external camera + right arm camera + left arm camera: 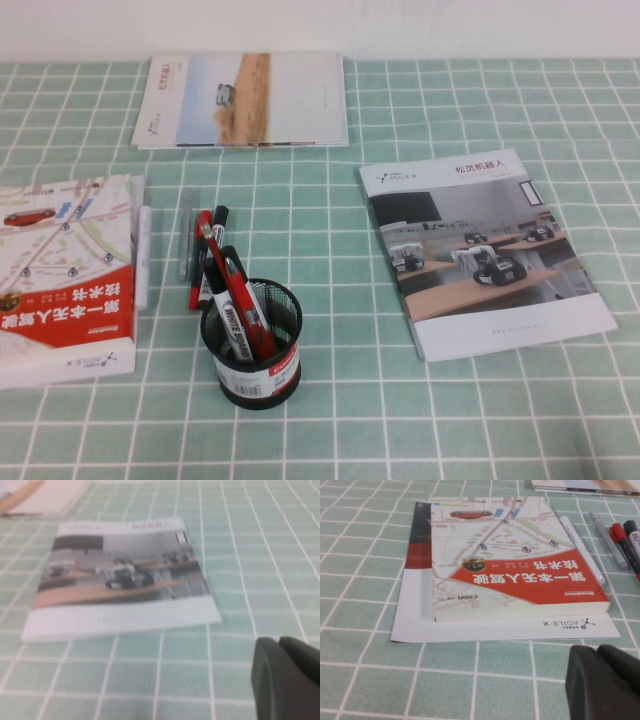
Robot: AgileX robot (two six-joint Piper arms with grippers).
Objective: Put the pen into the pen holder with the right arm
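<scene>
The black wire-mesh pen holder (257, 350) stands on the green checked cloth at the front centre. The red-barrelled pen (247, 305) stands tilted inside it, dark tip up, beside a black marker with a white label (226, 318). Neither arm shows in the high view. My right gripper (278, 643) is shut and empty, low over the cloth near a robot brochure (120, 582). My left gripper (598, 651) is shut and empty, low over the cloth in front of a red and white book (515, 565).
A thin red pen (199, 255), a black marker (218, 225), a grey pen (185, 238) and a white pen (143, 255) lie behind the holder. The red book (65, 270) is at left, the brochure (485, 250) at right, and a booklet (245, 100) at the back.
</scene>
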